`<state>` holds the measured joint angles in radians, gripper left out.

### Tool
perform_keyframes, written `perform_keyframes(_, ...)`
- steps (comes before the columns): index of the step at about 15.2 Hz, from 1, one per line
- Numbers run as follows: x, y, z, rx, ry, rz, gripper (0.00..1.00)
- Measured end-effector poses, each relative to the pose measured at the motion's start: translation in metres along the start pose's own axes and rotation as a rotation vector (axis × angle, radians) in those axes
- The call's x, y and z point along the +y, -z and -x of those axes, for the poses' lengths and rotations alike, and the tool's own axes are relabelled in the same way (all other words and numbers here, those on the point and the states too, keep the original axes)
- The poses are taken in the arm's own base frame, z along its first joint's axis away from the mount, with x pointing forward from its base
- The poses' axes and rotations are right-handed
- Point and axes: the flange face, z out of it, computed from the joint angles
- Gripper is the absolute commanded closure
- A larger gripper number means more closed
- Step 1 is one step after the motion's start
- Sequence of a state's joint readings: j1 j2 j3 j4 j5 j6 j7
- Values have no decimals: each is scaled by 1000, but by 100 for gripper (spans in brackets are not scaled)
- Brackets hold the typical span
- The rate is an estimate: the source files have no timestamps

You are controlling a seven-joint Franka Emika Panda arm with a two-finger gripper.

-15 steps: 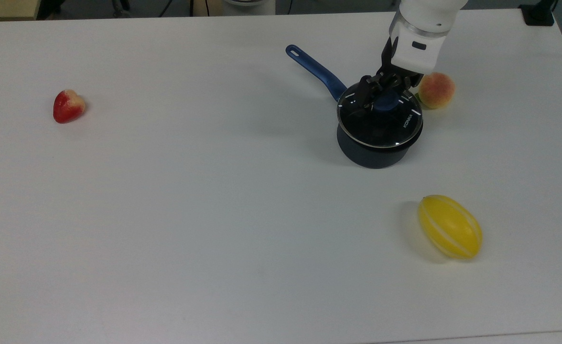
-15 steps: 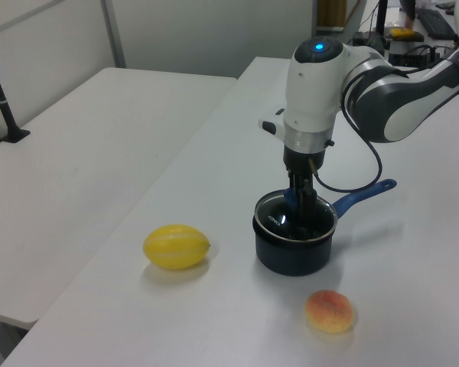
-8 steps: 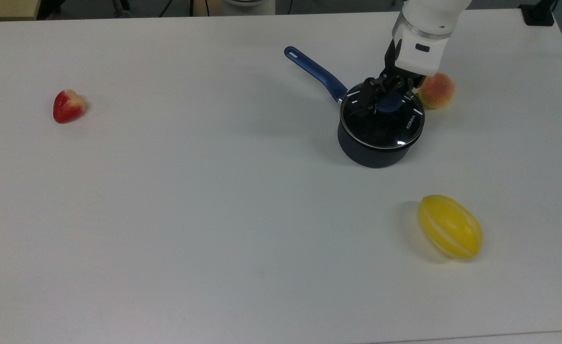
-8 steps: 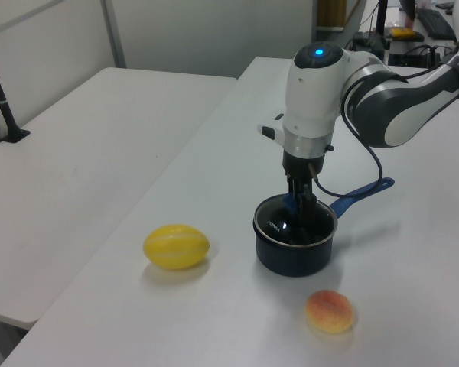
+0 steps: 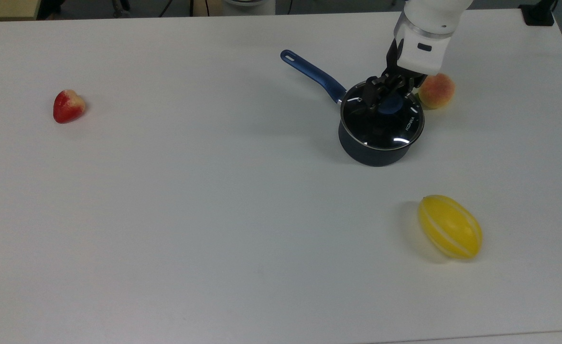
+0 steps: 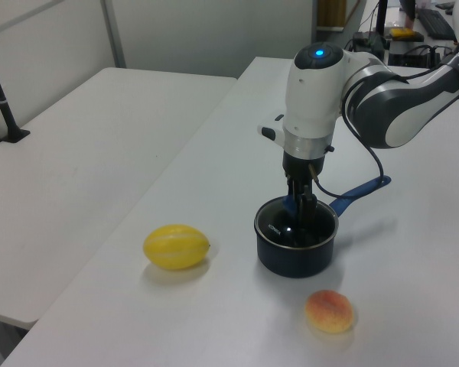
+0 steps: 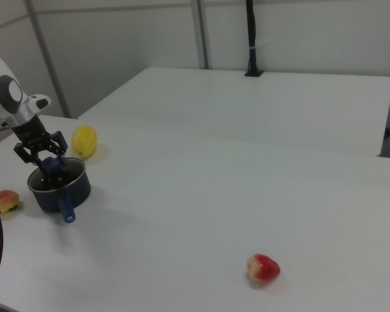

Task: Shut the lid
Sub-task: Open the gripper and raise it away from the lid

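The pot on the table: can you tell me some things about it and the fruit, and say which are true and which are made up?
1. The lid lies on the saucepan. True.
2. The gripper is at the lid's blue knob. True.
3. The yellow melon is inside the saucepan. False: it lies on the table, apart from the saucepan.
4. The peach sits close beside the saucepan. True.
5. The strawberry touches the saucepan's handle. False: it lies far off, toward the top view's left.
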<state>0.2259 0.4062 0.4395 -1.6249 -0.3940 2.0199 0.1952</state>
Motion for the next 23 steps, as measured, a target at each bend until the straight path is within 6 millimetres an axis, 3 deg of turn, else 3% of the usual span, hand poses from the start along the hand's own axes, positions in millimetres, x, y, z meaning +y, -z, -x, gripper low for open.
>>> perform_keyframes(4, 0, 6, -1, 11, -3, 0, 0)
perform_keyframes(7, 21, 31, 4, 15, -67, -7, 0)
perform_keyframes(13, 89, 126, 58, -68, -260, -51, 0)
perform_keyframes(17, 152, 174, 108, -104, -430, -116, 0)
perform_keyframes(20, 199, 194, 138, -93, -542, -155, 0)
perform_keyframes(23, 241, 194, 158, -83, -639, -221, 0)
